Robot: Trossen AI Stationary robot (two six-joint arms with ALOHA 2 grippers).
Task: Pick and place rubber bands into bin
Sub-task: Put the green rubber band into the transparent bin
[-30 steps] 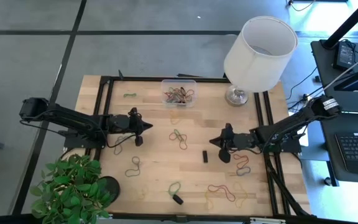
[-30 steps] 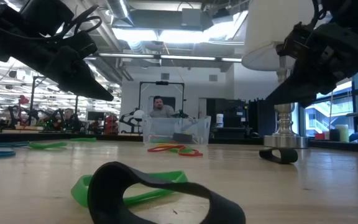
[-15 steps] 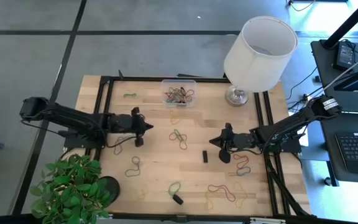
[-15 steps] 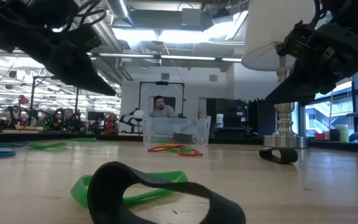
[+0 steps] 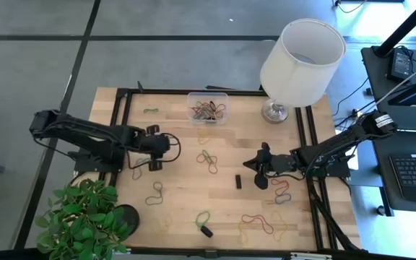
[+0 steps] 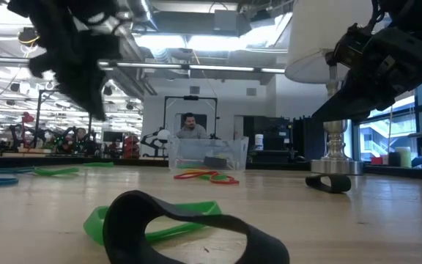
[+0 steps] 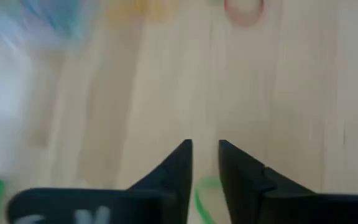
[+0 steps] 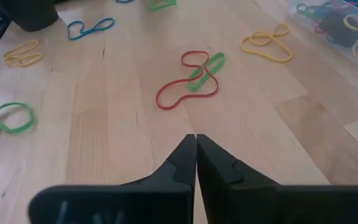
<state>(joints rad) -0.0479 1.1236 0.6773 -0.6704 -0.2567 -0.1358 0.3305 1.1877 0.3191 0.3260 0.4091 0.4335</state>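
Bin (image 5: 208, 107) is sitting at the far edge of the surface (image 5: 179, 195), near its middle, just beside the lamp base (image 5: 274, 110); it is already holding a tangle of coloured rubber bands (image 5: 209, 110), so the job looks partly done. Many bands are lying loose across the surface: a red and green pair (image 8: 191, 78) near the centre, a yellow one (image 8: 267, 42) closer to the bin, a green loop (image 8: 11, 117) and more toward the near edge.

Left gripper (image 5: 170, 146) is hovering over the left half of the surface, arm stretched in from the left edge and folded at the elbow, wrist pointing toward the centre. Its fingers are standing a narrow gap apart in the left wrist view, nothing between them; a green band (image 7: 204, 199) is lying just beneath the tips. Probably lining up on it.

Right gripper (image 5: 250, 163) is hanging over the right half, arm reaching in low from the right edge. Fingers (image 8: 179, 163) are pressed together, empty, aimed at the red and green pair ahead. It looks to be waiting.
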